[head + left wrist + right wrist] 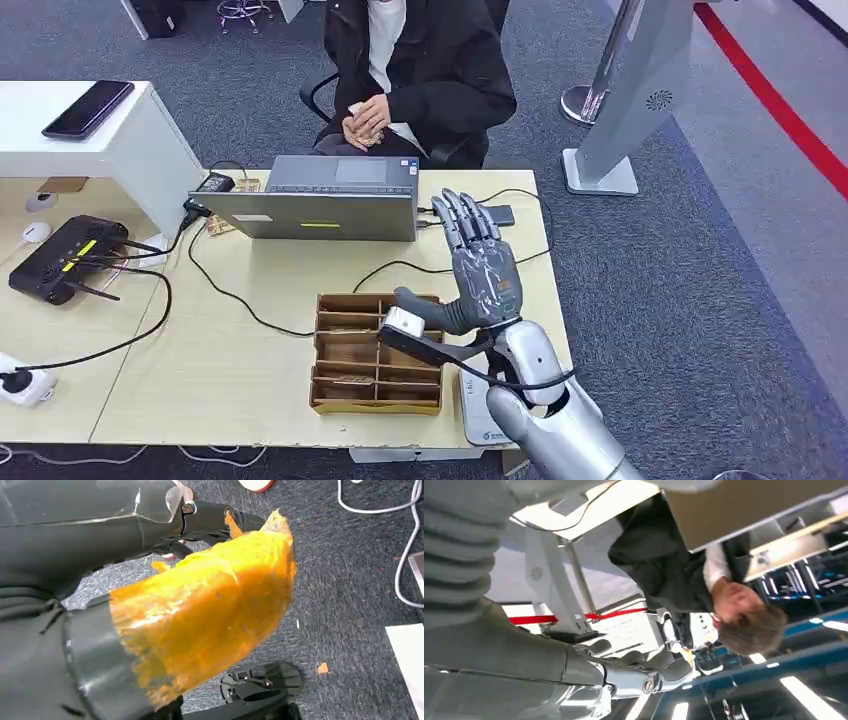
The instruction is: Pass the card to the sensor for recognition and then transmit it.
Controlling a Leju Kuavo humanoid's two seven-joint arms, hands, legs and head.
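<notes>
Matt cardboard tray (333, 352), pale wood-look table (260, 400), rough grey carpet (700, 300), apparently glossy metallic right robot hand (480, 275).

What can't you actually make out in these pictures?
- The card: in the head view, no card can be made out at the right hand.
- Cardboard tray: contents too small to tell; the right hand's thumb covers one corner.
- Left hand: in the left wrist view, orange wrapping partly hides the fingers.
- Sensor: cannot be identified.

I see a pale wooden table (250, 400) carrying a grey laptop (325, 200), a black remote controller, a compartmented cardboard tray (375, 355), black cables (230, 295), a white power strip (22, 382) and a white sensor (478, 415) at the front edge.
</notes>
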